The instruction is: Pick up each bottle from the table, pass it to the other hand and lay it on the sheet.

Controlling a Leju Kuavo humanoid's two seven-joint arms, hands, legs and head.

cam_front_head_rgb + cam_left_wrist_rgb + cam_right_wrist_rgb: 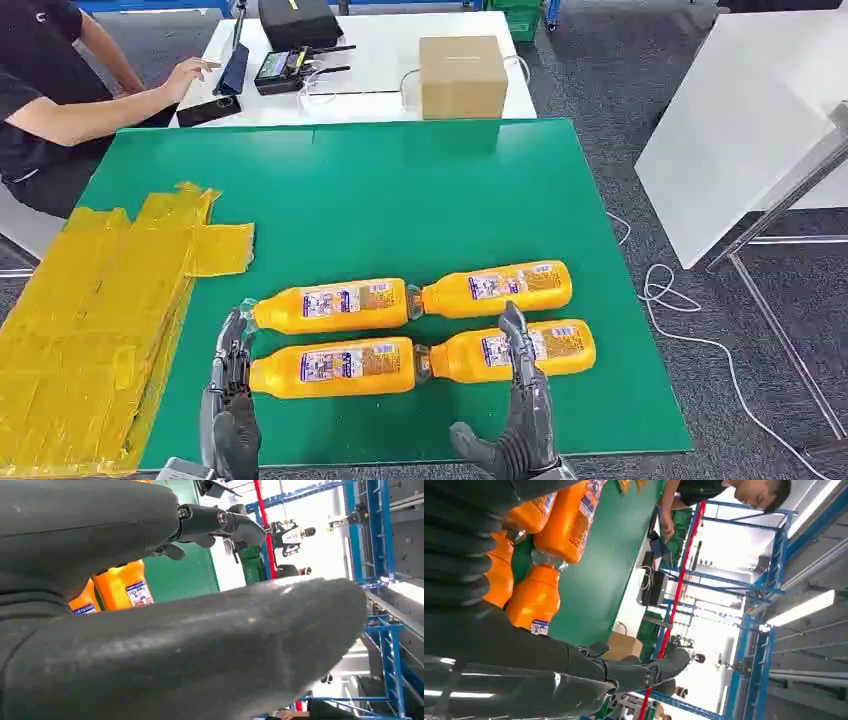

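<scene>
The left hand [230, 400] and the right hand [520, 405] are held up at the near edge of the green table [400, 190], fingers spread, with nothing held. Bare green room is seen behind the bottles. The yellow sheet [90, 320] is laid on the left. Four orange bottles [420, 325] are laid in two rows near the hands.

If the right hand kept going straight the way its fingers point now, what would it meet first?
That can't be told for sure: the right hand points away from the robot and a little upward, with its fingertips already over the near-right bottle's label. How high it hovers above the bottle is unclear, so it's open whether it would meet that bottle, reach the far-right bottle or pass over both.
</scene>
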